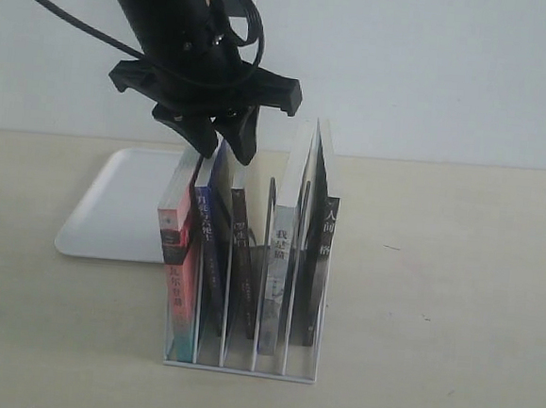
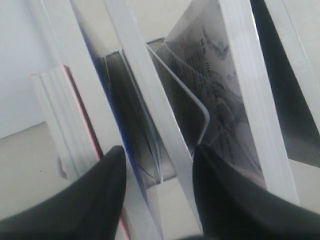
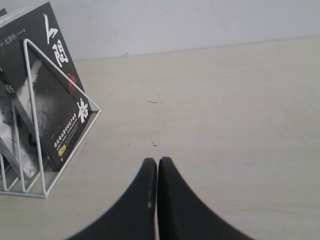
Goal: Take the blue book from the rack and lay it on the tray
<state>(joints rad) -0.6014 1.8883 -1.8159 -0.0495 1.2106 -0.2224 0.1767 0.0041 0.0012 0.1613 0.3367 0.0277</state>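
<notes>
While the blue book stands in the rack's second slot from the left, the left gripper hangs spread at its twelve o'clock; the tray lies at the rack's ten o'clock. Apart, the right gripper is pressed together.

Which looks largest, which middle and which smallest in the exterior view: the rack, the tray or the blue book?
1. The rack, nearest the camera.
2. The tray, farther away and partly hidden behind the rack, so its real size may be greater.
3. The blue book, showing only its narrow spine.
</notes>
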